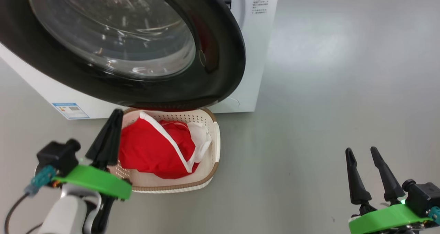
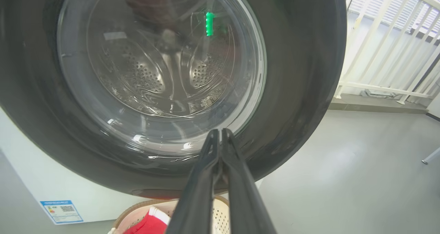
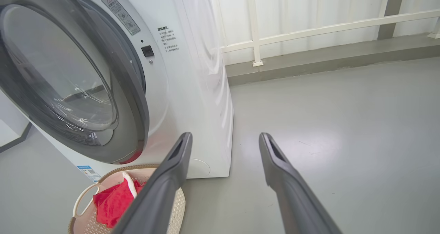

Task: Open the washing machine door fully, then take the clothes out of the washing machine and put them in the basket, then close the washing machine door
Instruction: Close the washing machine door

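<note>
1. My left gripper (image 1: 116, 114) is clenched: its two dark fingers press together and there is nothing between them.
2. In the head view it stands over the left rim of the basket (image 1: 215, 148), with its tips pointing toward the low black rim of the washing machine door (image 1: 220, 55).
3. In the left wrist view the tips of the left gripper (image 2: 218, 133) lie in front of the lower edge of the door glass (image 2: 161, 72). I cannot tell if they touch it.
4. My right gripper (image 1: 361, 151) is released, its fingers spread wide and empty. It is far to the right, well apart from the basket, over the bare grey floor (image 1: 326, 89).
5. The clothes (image 1: 151, 148) lie inside the basket: red fabric with white trim bands, and a white cloth piece (image 1: 201, 137) at their right side.
6. The basket sits on the floor just in front of the washing machine (image 1: 257, 38), its far end under the bottom of the door.
7. In the right wrist view the right edge of the door (image 3: 137, 106) seems to stand a little off the white front of the machine (image 3: 192, 89). I cannot tell if it is latched.
8. Through the glass, the left wrist view shows the perforated steel drum (image 2: 147, 75).
</note>
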`<state>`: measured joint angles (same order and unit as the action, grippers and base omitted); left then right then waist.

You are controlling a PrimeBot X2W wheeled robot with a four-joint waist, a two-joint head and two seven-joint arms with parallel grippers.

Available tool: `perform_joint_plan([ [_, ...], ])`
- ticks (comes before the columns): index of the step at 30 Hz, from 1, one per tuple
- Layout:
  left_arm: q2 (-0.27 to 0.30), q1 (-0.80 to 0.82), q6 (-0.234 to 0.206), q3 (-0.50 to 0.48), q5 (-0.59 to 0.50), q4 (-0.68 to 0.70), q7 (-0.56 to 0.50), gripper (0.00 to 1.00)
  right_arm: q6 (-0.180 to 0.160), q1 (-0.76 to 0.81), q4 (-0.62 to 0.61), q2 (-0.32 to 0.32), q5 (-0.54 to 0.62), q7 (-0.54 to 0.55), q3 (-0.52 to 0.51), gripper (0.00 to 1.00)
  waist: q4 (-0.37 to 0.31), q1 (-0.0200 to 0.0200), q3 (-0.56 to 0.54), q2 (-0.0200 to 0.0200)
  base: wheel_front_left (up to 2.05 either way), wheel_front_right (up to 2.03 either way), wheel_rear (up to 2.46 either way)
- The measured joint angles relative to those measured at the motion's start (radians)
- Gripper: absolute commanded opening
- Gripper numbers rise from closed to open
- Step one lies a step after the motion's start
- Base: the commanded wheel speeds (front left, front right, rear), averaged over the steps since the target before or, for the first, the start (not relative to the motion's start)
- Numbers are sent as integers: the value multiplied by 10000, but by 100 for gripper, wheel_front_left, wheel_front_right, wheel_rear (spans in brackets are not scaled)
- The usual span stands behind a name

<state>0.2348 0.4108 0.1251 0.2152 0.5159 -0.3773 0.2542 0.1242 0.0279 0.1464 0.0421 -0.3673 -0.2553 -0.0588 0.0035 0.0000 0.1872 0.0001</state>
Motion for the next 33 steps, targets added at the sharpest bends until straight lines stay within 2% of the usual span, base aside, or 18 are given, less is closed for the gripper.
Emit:
perform_joint_plan([
  [3, -33, -535, 0, -337, -222, 186, -2, 15, 0, 170, 6, -6, 15, 0, -6, 100, 41, 0, -176, 0, 0, 0, 0],
  [7, -88, -1259, 0, -694, -614, 451, -2, 33, 0, 371, 2, 0, 69, 0, -35, 100, 44, 0, -381, 0, 0, 0, 0],
  [13, -257, -2303, 0, -1269, -892, 748, -2, 49, 0, 721, -10, 44, 71, 0, -96, 100, -6, 0, -686, 0, 0, 0, 0],
  [15, -297, -2555, 0, -1413, -965, 826, -2, 76, 0, 801, -8, 81, 71, 0, -159, 100, -20, 0, -771, 0, 0, 0, 0],
  [17, -311, -2763, 0, -1584, -1087, 895, -2, 96, 0, 914, -29, 127, 71, 0, -217, 100, -24, 0, -841, 0, 0, 0, 0],
  [18, -330, -2871, 0, -1685, -1139, 940, -2, 100, 0, 965, -29, 136, 71, 0, -236, 100, -25, 0, -871, -1, 0, 0, 0],
  [33, -704, -4061, 0, -2803, -1755, 1762, -2, 100, 0, 1189, -150, 165, 96, 0, -245, 100, -33, 0, -984, 0, 0, 0, 0],
])
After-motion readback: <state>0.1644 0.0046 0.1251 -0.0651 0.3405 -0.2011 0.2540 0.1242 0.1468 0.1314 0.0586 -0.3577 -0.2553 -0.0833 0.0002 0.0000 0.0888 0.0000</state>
